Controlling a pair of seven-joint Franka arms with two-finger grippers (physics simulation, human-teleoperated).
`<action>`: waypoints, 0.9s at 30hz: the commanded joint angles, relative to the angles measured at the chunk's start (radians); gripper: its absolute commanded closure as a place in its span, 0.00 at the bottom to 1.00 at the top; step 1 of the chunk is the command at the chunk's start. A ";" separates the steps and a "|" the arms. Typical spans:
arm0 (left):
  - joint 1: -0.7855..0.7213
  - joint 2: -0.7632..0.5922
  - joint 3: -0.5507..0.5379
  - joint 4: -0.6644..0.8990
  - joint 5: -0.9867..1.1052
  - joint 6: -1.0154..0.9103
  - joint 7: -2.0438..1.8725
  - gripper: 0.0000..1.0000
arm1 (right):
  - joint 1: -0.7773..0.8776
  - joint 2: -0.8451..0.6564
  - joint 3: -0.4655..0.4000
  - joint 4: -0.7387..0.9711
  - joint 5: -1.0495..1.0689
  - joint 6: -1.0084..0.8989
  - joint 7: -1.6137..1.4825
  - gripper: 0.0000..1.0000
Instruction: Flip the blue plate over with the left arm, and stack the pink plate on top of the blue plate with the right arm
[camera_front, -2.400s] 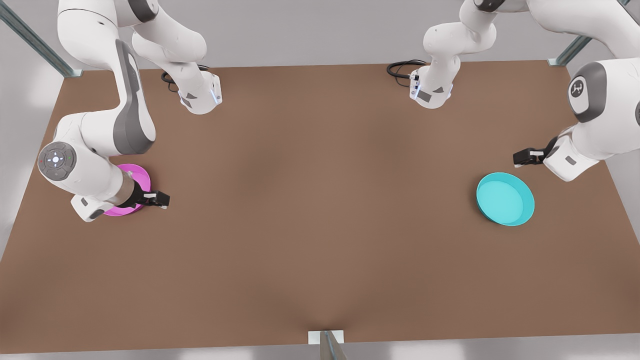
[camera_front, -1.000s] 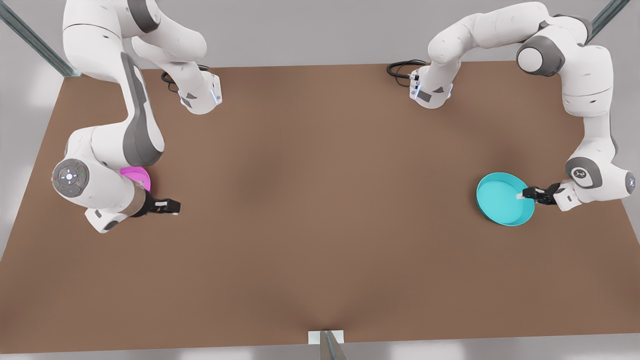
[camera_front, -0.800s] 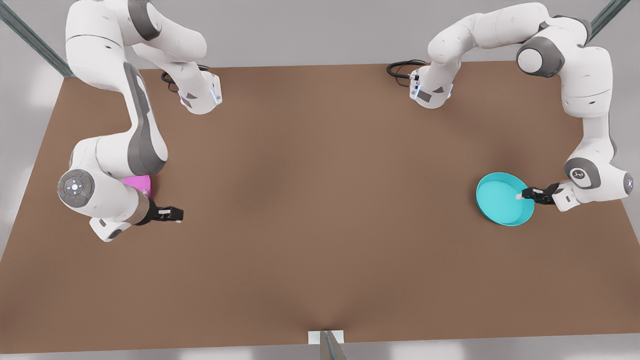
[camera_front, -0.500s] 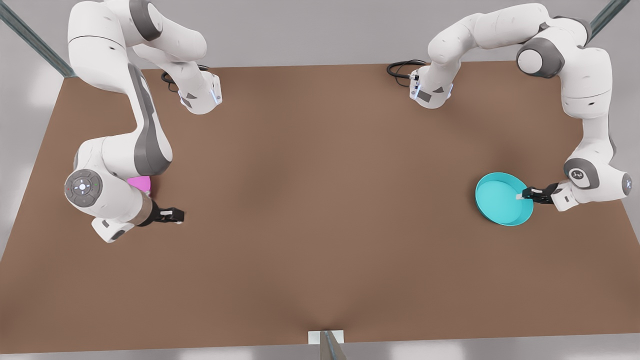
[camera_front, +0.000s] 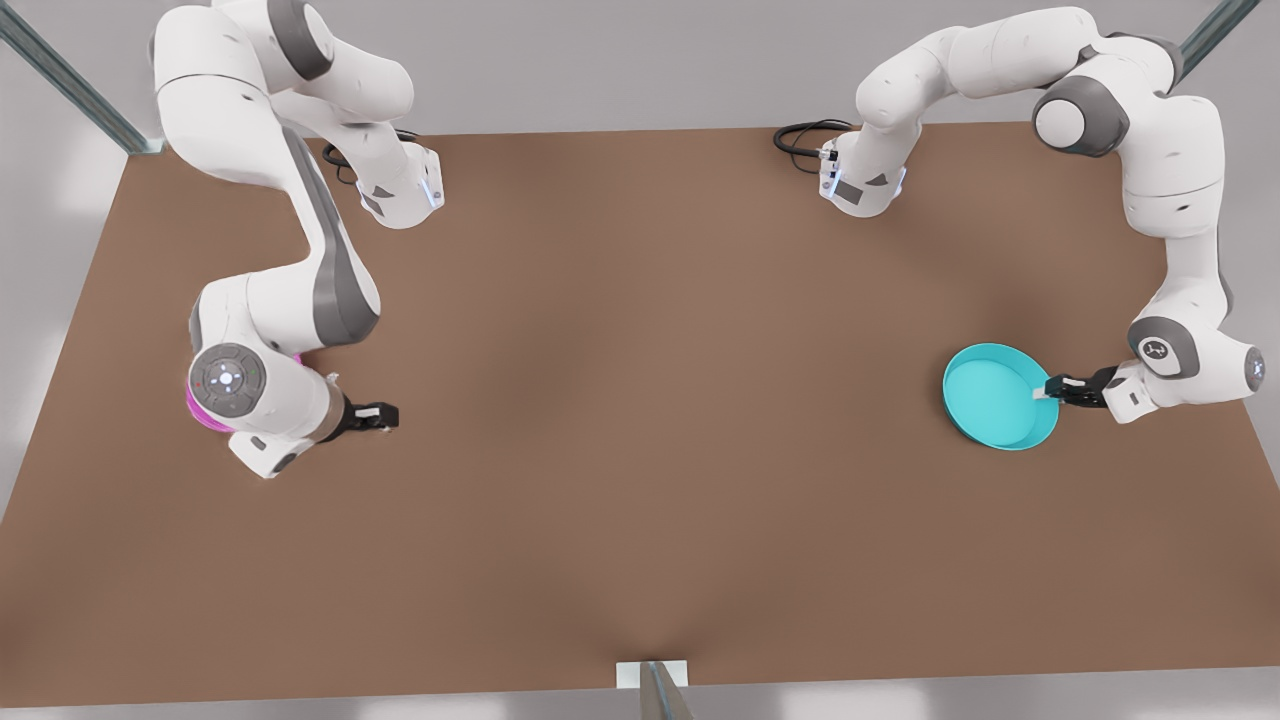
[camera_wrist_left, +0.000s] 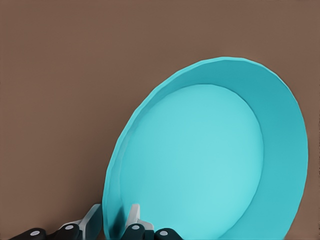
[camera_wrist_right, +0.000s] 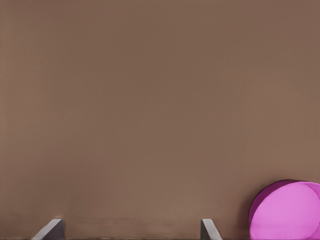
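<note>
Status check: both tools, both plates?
Left tool shut on blue plate rim, plate tilting. Right tool open, empty, beside pink plate. Path clear.

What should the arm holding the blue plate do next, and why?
Probably lift and roll its wrist to turn the blue plate over. The left tool pinches the plate's rim, one finger on each side, and the plate is open side up. The right tool hangs open beside the pink plate.

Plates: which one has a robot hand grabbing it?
The blue plate. The left hand pinches its rim, one finger on each side. The pink plate lies free, and the right hand is open beside it.
</note>
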 joint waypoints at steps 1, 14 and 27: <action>0.000 0.000 0.000 0.000 0.000 0.000 -0.001 0.56 | -0.001 0.000 0.000 0.001 -0.001 -0.001 0.000 0.00; -0.005 0.000 -0.002 -0.002 0.002 -0.003 -0.005 0.71 | -0.091 -0.034 0.000 -0.055 0.082 -0.107 0.000 0.00; -0.011 -0.005 -0.002 0.002 0.003 -0.003 -0.005 0.76 | 0.057 -0.015 0.008 0.041 0.022 -0.136 0.003 0.00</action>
